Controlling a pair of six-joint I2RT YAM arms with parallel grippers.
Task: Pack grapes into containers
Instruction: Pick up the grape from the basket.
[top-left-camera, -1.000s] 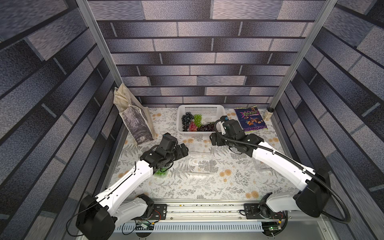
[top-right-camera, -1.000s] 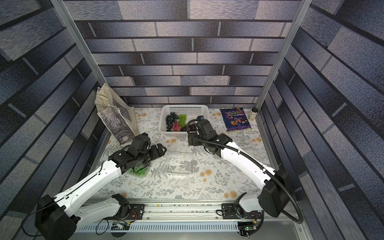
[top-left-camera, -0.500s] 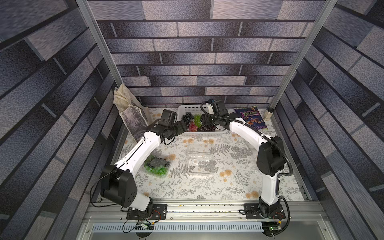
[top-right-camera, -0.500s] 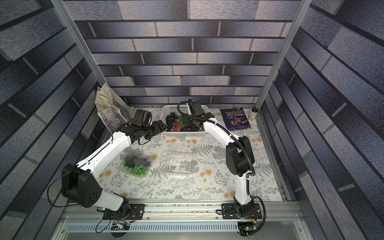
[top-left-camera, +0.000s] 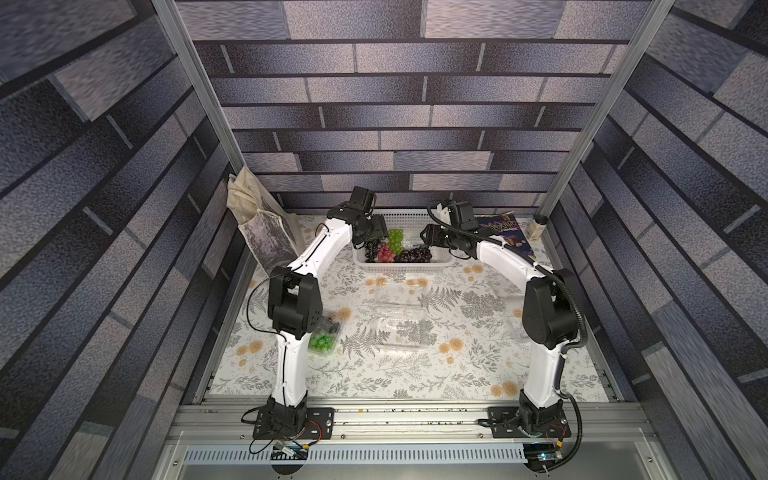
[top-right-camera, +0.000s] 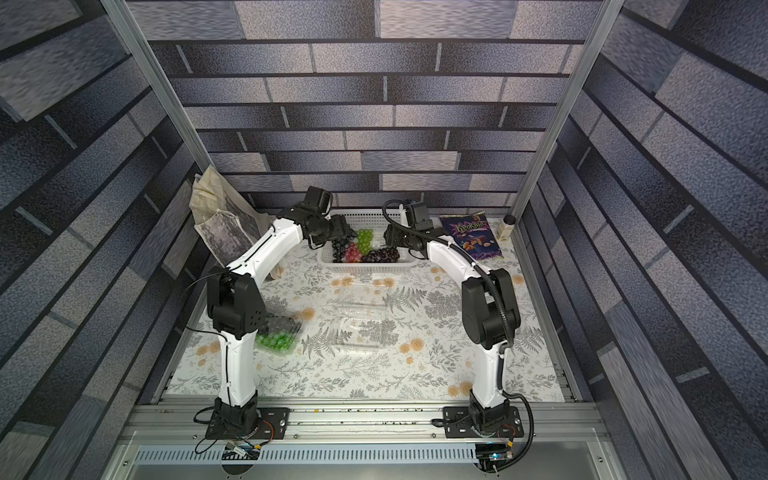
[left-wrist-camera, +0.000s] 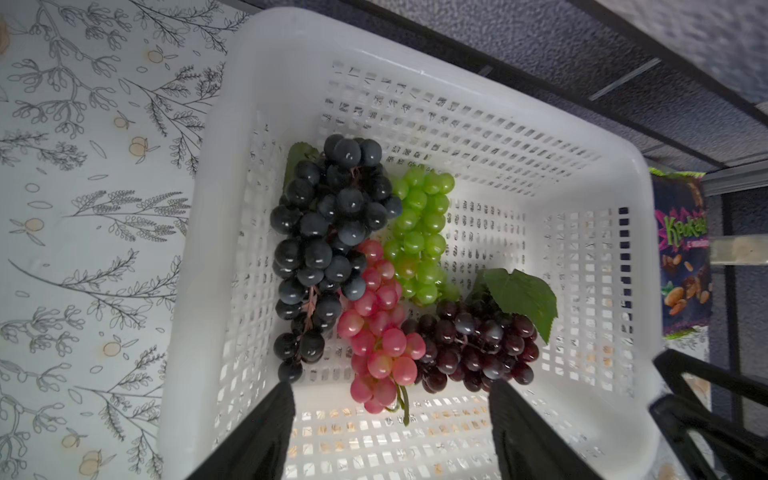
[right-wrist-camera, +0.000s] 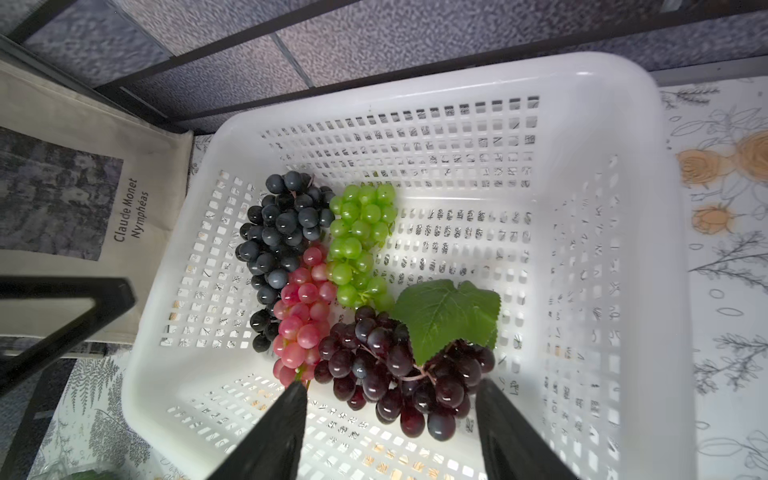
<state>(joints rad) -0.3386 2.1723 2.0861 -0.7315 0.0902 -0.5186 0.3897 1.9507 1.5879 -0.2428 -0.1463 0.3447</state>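
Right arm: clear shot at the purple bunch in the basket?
Probably yes. The right end effector hangs open over the basket, jaws framing the purple bunch. Only its own leaf covers part of it; the red bunch touches one side.

Grape bunches (right-wrist-camera: 307, 291) (one leafy) in white basket (right-wrist-camera: 415, 89)

Four glossy grape bunches (left-wrist-camera: 374, 291) in white basket (left-wrist-camera: 457, 87); green grapes (top-right-camera: 274, 340) inside one clear clamshell (top-right-camera: 296, 328).
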